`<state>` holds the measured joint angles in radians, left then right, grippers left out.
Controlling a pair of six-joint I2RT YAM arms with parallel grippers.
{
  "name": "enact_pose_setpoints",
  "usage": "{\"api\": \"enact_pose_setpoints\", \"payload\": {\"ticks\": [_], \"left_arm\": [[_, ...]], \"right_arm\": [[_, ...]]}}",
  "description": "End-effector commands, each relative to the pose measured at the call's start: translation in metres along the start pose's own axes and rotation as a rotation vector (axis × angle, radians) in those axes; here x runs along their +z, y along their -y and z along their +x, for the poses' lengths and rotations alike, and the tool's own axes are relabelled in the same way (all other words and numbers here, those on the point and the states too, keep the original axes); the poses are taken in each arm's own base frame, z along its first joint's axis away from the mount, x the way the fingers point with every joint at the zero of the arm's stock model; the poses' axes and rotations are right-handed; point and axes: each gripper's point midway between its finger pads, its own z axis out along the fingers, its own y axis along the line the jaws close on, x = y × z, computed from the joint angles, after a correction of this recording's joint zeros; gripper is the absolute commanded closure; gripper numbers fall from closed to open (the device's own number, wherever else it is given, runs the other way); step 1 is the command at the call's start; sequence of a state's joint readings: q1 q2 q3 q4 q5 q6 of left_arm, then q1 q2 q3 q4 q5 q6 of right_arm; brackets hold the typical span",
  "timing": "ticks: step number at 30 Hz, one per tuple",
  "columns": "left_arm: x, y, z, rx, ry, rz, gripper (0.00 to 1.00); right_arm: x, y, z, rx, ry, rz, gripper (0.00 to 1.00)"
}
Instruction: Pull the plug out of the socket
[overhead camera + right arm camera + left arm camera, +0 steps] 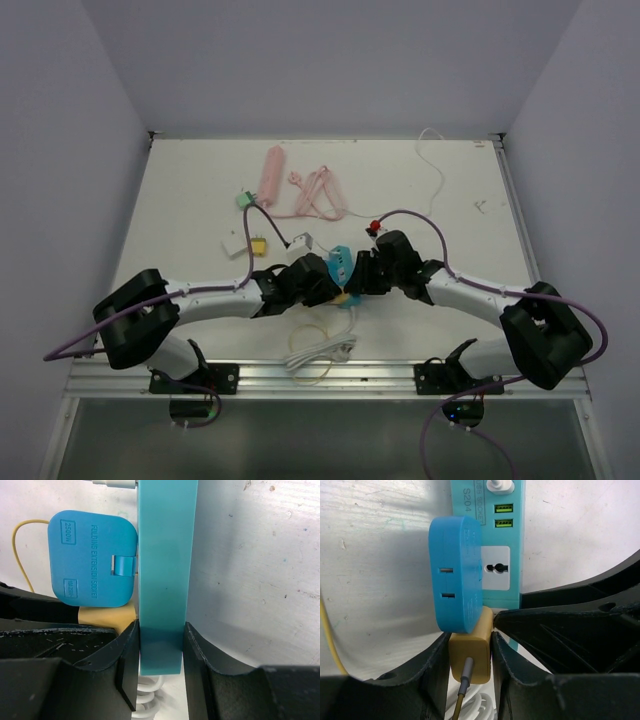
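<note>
A teal power strip (501,545) lies on the white table, seen side-on in the right wrist view (163,570) and between the arms in the top view (340,266). A blue folding extension socket (456,575) is plugged into its face; it also shows in the right wrist view (92,558). A mustard-yellow plug (470,650) with a grey-yellow cord sits in the strip just below it, and shows in the right wrist view (102,614). My left gripper (470,652) is shut on the yellow plug. My right gripper (161,652) is shut on the strip's near end.
A coiled white cable (318,352) lies just in front of the grippers near the table's front edge. A pink power strip with cord (272,172), a green plug (245,199), a small yellow plug (258,245) and a white adapter (236,246) lie farther back. A thin white wire (436,165) runs at back right.
</note>
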<state>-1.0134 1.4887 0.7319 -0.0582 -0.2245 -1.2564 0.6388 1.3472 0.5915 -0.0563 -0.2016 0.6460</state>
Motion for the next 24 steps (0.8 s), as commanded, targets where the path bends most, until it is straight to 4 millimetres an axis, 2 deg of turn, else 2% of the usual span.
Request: {"api": "enact_pose_setpoints", "payload": {"ticks": [1, 9, 14, 17, 21, 22, 24], "left_arm": [[-0.013, 0.011, -0.01, -0.036, 0.018, 0.059, 1.0], [-0.022, 0.012, -0.012, -0.043, 0.02, 0.093, 1.0], [-0.032, 0.01, -0.014, -0.016, 0.023, 0.093, 1.0], [-0.038, -0.005, -0.021, -0.003, 0.049, 0.047, 1.0], [-0.046, -0.029, -0.047, -0.036, 0.12, 0.028, 1.0], [-0.045, -0.041, -0.061, -0.063, 0.158, 0.011, 1.0], [-0.046, -0.043, -0.078, -0.061, 0.206, 0.029, 1.0]], "right_arm": [[-0.007, 0.032, -0.017, -0.047, 0.075, 0.182, 1.0], [-0.006, 0.069, -0.004, -0.018, 0.026, 0.36, 1.0], [-0.004, 0.073, -0.003, -0.008, 0.011, 0.368, 1.0], [-0.006, 0.077, -0.004, 0.0, 0.017, 0.368, 1.0], [-0.006, 0.068, -0.006, -0.013, 0.03, 0.306, 1.0], [-0.005, 0.065, -0.004, -0.017, 0.022, 0.286, 1.0], [-0.004, 0.06, -0.008, -0.029, 0.042, 0.257, 1.0]]}}
